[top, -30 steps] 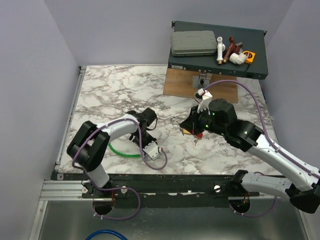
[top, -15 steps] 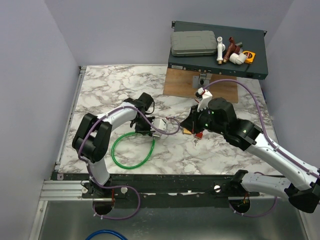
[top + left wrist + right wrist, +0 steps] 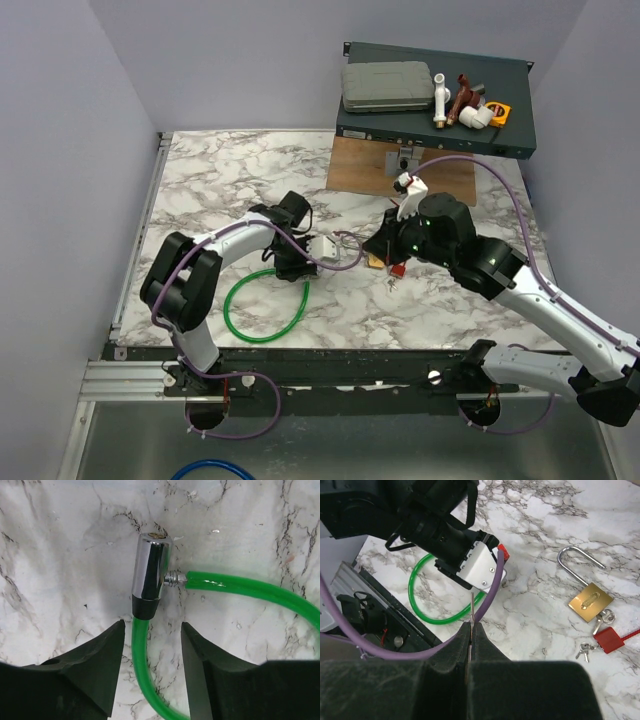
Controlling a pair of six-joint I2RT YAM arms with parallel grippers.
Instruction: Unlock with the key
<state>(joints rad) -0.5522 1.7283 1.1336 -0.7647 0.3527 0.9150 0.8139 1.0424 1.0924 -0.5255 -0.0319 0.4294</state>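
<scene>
Soft even light, sharp focus

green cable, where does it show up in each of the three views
Top external: the green cable lies as a ring at lower left of centre, near the table's front edge.
Left wrist: the green cable runs up the middle to a chrome barrel, then re-enters from it and curves off right.
Right wrist: the green cable is a ring at left.
Shared landmark: the left gripper, over the ring's joint.
</scene>
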